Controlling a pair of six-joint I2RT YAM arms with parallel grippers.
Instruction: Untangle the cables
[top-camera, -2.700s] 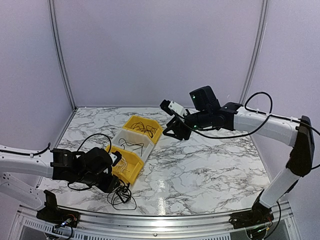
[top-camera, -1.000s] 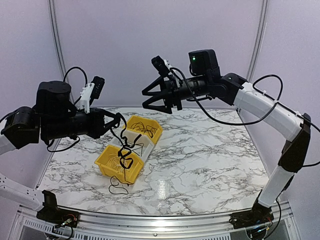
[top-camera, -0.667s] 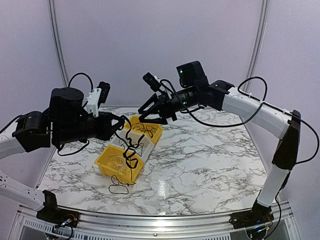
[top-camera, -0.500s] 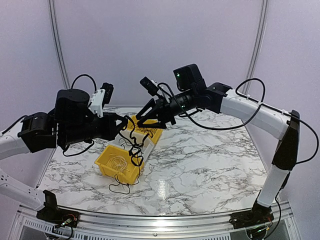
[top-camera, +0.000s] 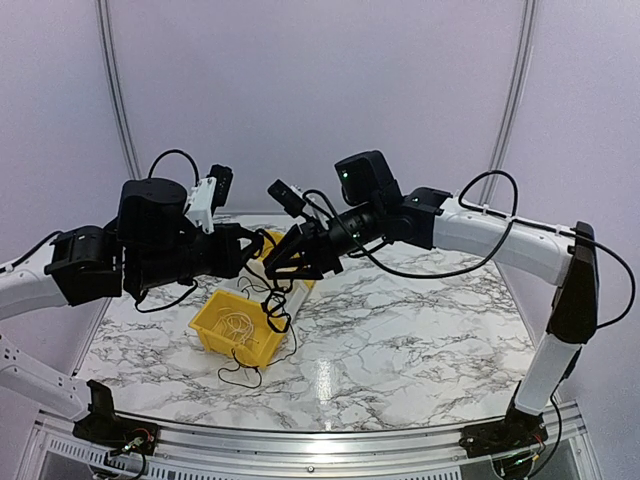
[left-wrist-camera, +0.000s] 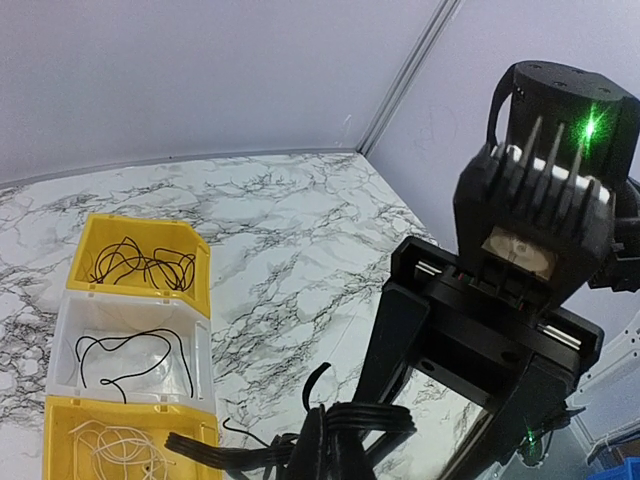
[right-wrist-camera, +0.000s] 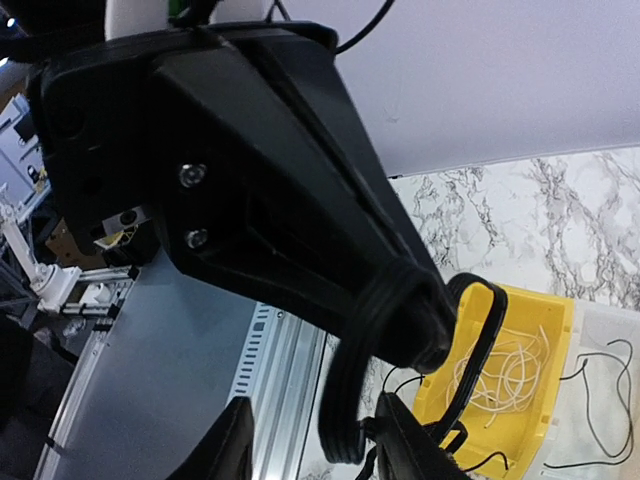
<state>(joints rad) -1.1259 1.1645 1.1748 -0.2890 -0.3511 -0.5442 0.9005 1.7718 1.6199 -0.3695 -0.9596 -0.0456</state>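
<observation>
1. The left arm (top-camera: 30, 290) and right arm (top-camera: 500, 235) have smooth white shells joined by black joints.
2. A thick black cable (top-camera: 490, 182) loops along each arm.
3. The left gripper (right-wrist-camera: 410, 325) is a black wedge carrying two round screws (right-wrist-camera: 188, 176).
4. A white bracket (top-camera: 204, 198) sits on the left wrist.
5. The right gripper (top-camera: 292, 268) is black and angular, with a ribbed housing (left-wrist-camera: 545, 165) showing green lights (left-wrist-camera: 591, 125).

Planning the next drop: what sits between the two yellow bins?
A white plastic bin holding a thin black cable, seen clearest in the left wrist view.
</observation>
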